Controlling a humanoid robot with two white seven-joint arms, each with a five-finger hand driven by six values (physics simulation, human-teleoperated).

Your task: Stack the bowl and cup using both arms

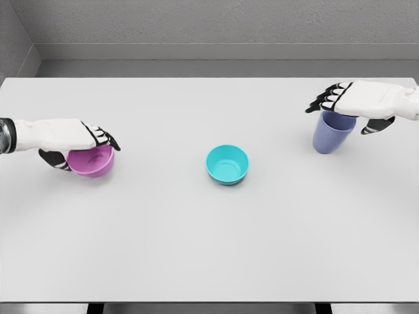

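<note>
Three upright vessels: pink bowl [91, 161], teal bowl [227, 163], blue cup [332, 133].

On the table [196, 248] we see three vessels, a bowl [93, 162] at far left, a second bowl [227, 164] centre, a cup [332, 133] far right, slightly behind.

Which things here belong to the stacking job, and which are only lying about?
Part of the job:
- pink bowl, under the left hand
- teal bowl, free at the middle
- blue cup, under the right hand

Only lying about:
- nothing; only the white table is left
</note>
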